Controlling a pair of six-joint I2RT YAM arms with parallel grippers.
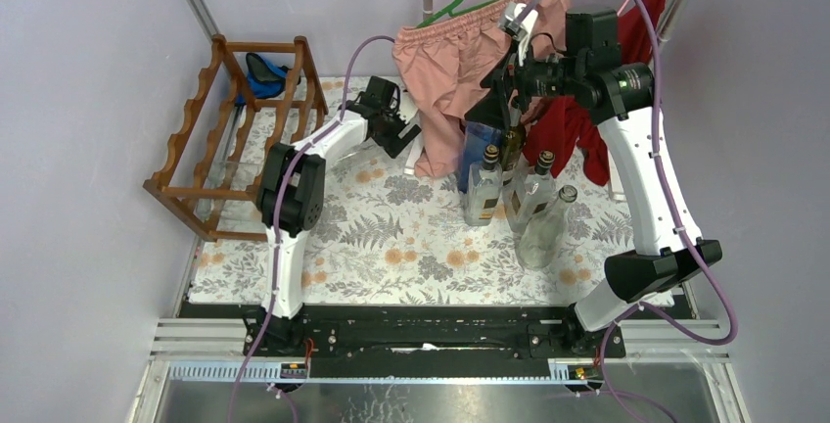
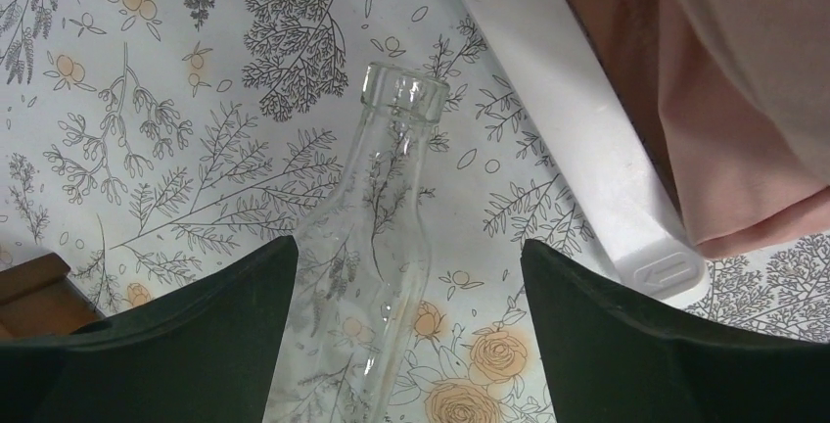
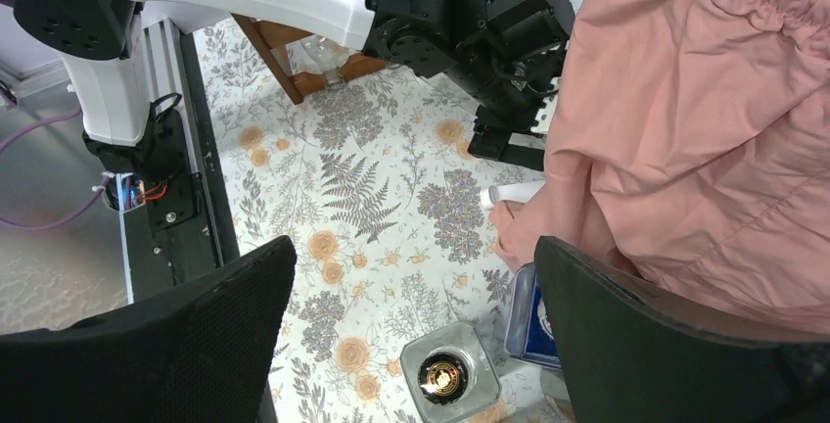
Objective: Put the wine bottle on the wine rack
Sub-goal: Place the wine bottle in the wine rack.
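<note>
The reddish-brown wine rack (image 1: 235, 134) stands at the far left of the table; its foot shows in the right wrist view (image 3: 279, 56). A clear glass wine bottle (image 2: 377, 208) lies between my left gripper's fingers, neck pointing away, its side against the left finger with a gap to the right one. My left gripper (image 2: 406, 247) is open and sits just right of the rack in the top view (image 1: 406, 139). My right gripper (image 3: 413, 242) is open and empty, hovering above a square clear bottle with a black and gold cap (image 3: 448, 374).
Three clear bottles (image 1: 533, 198) and a blue bottle (image 1: 480, 144) stand mid-right. Pink shorts (image 1: 460, 51) and a red garment (image 1: 577, 129) hang from a rail at the back. A white bar (image 2: 577, 139) lies beside my left gripper. A blue item (image 1: 262, 72) sits in the rack.
</note>
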